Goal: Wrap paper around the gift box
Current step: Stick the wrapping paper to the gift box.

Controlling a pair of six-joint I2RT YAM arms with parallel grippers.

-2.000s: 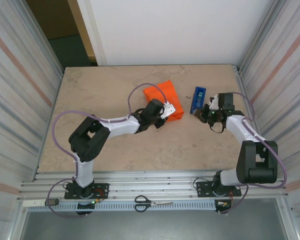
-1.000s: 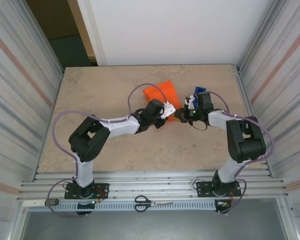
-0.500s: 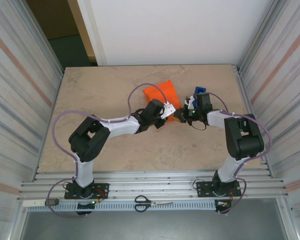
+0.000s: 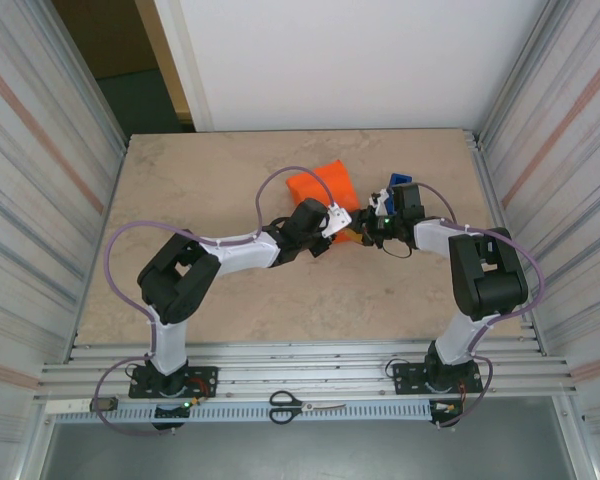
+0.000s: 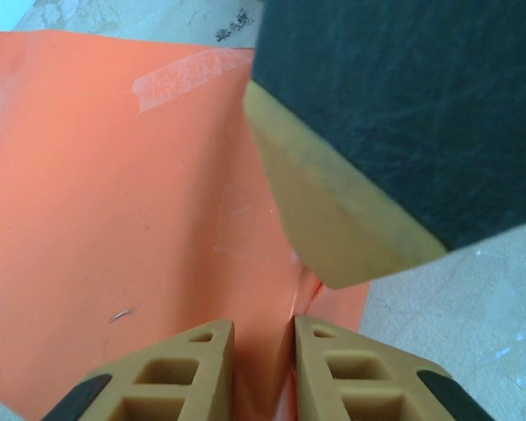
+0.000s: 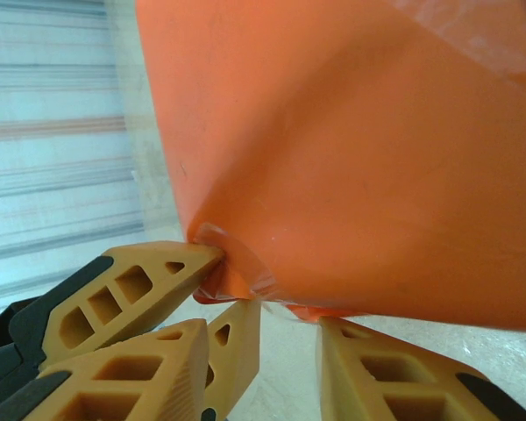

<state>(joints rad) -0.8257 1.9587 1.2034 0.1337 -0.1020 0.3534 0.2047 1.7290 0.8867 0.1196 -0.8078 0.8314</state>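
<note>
On tabletop (image 4: 280,300), paper (image 4: 318,188) lies diagonally, left pincer (image 5: 265,329) clamping it, right pincer (image 6: 287,320) apart.

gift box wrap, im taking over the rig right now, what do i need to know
Left gripper: shut on an end flap of the paper.
Right gripper: open, fingers beside that same flap, nothing clamped.
Things: the paper is folded around the gift box, which is covered. The parcel lies mid-table, with the tape dispenser just right of it.
Done: box covered, one tape strip on a seam.
Left: probably fold down and tape the pinched flap; the other ends cannot be checked.
</note>
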